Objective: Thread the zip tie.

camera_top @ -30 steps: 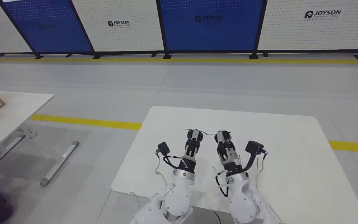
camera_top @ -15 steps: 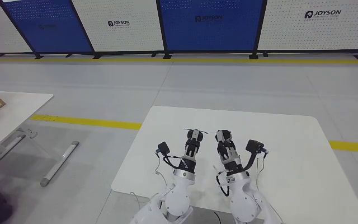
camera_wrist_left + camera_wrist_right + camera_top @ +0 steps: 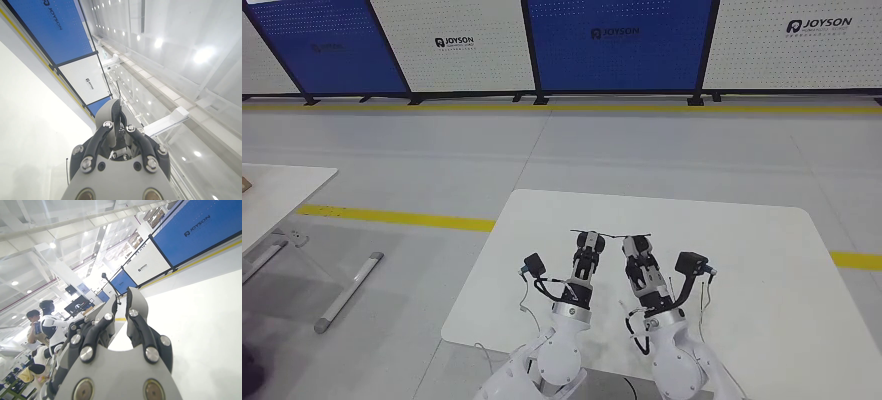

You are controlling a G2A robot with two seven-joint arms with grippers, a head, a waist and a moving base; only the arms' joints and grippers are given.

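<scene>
Above the middle of the white worktop (image 3: 742,250), a little toward its left edge, the left gripper (image 3: 118,103) has its fingers pressed together on the black zip tie (image 3: 118,91). The thin end of the strap sticks out past the fingertips. Just beside it, to the right, the right gripper (image 3: 122,292) has its fingers slightly apart. The strap goes into the gap between them, and the head end stands free beyond the fingertips.

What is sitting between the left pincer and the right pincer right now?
A thin black zip tie spans that gap, seen in the top view.
</scene>
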